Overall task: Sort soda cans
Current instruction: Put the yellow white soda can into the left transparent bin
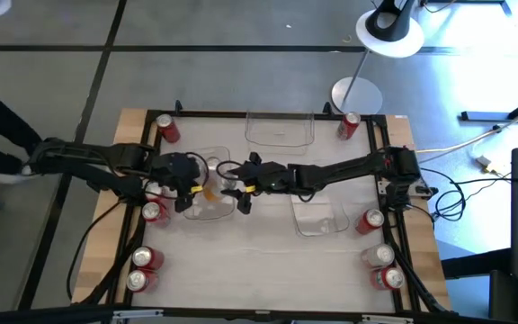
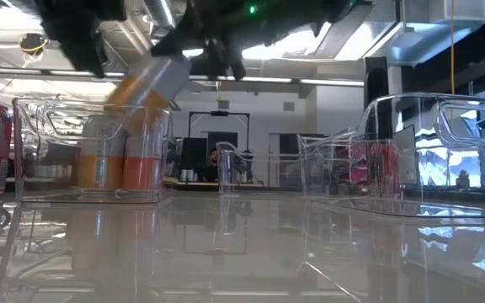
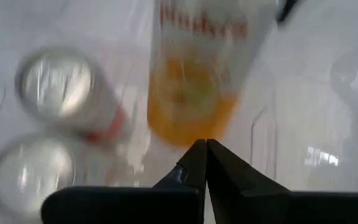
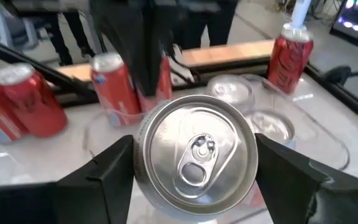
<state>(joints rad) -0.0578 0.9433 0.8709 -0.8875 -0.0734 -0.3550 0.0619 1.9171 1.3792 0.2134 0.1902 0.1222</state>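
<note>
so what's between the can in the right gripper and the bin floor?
Low view: the tilted can held by the right gripper hangs over two upright orange cans in the clear bin. They lie between it and the floor.

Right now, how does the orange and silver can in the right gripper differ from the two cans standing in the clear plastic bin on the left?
The orange and silver can is tilted and lifted above the clear plastic bin, clamped by the right gripper; the two standing cans sit upright on the bin floor, ungripped. All three share orange-and-pale bodies.

The right end effector [image 1: 238, 189] holds a can [image 2: 151, 84] tilted above the left bin [image 2: 23, 143], over two cans [image 2: 116, 164].
</note>
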